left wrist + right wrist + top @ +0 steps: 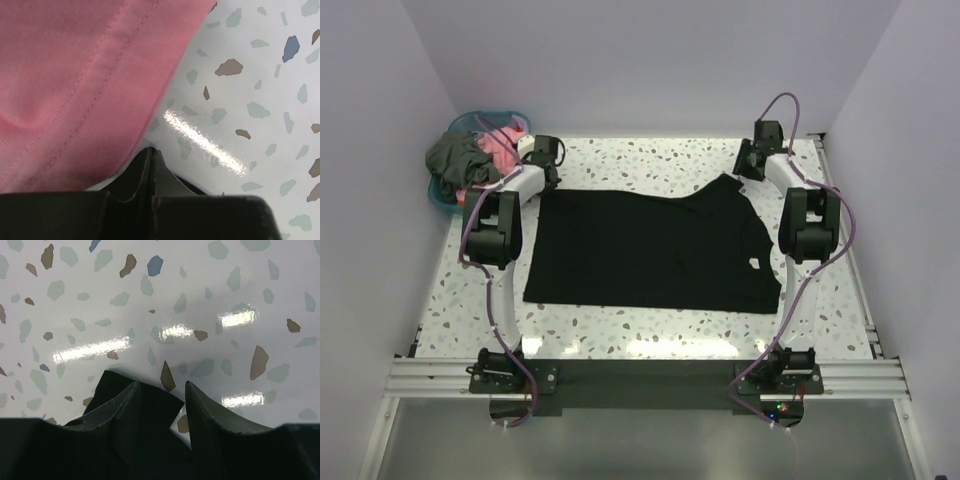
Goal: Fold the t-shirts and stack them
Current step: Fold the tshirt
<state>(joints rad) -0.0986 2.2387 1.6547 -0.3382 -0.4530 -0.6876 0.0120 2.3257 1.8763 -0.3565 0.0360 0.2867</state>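
The large black t-shirt (650, 250) lies spread flat mid-table, its small white neck label (753, 264) towards the right. My right gripper (752, 157) is open at the far right, low over a corner of the black cloth (157, 407); in the right wrist view (161, 385) that corner lies between the open fingers. My left gripper (546, 152) is at the far left beside the basket. In the left wrist view (151, 151) it is shut on a corner of the black t-shirt, and the coral pink shirt (75, 85) lies just to its left. The pink shirt (505, 142) and the dark grey shirt (455, 160) are heaped in the basket.
The round blue basket (444, 201) stands at the far left corner against the wall. White walls close in the speckled table (650, 160) on three sides. A metal rail (640, 378) with the arm bases runs along the near edge.
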